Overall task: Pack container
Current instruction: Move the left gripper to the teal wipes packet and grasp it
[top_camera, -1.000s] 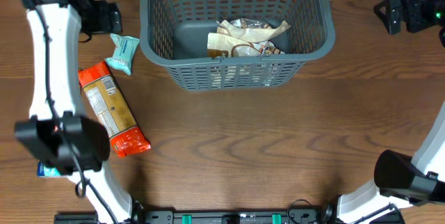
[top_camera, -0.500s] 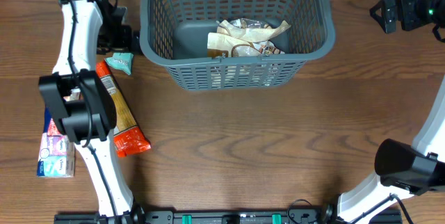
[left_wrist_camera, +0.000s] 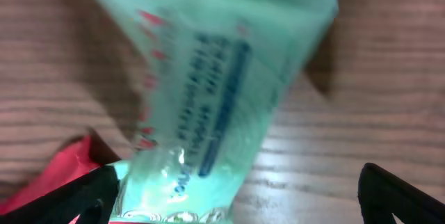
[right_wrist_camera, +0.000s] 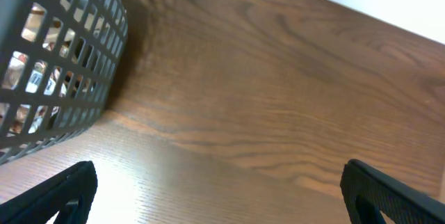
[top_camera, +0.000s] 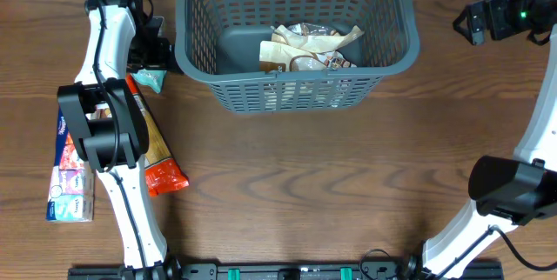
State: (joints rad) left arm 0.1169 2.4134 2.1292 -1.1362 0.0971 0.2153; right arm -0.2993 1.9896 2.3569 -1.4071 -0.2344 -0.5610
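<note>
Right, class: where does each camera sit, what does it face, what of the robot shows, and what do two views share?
Overhead: above, facing down on the dark grey slotted plastic basket; left arm, right arm show.
Left wrist: close above the mint-green plastic snack pack; left pincer shows.
Right wrist: low, facing wooden table beside the basket; right pincer shows.
Shared: basket, overhead and right wrist.

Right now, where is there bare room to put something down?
Bare wood spans from the basket to the near edge, and right of it toward the right claw. Left side is crowded: teal pack, orange pack, blue packs.
</note>
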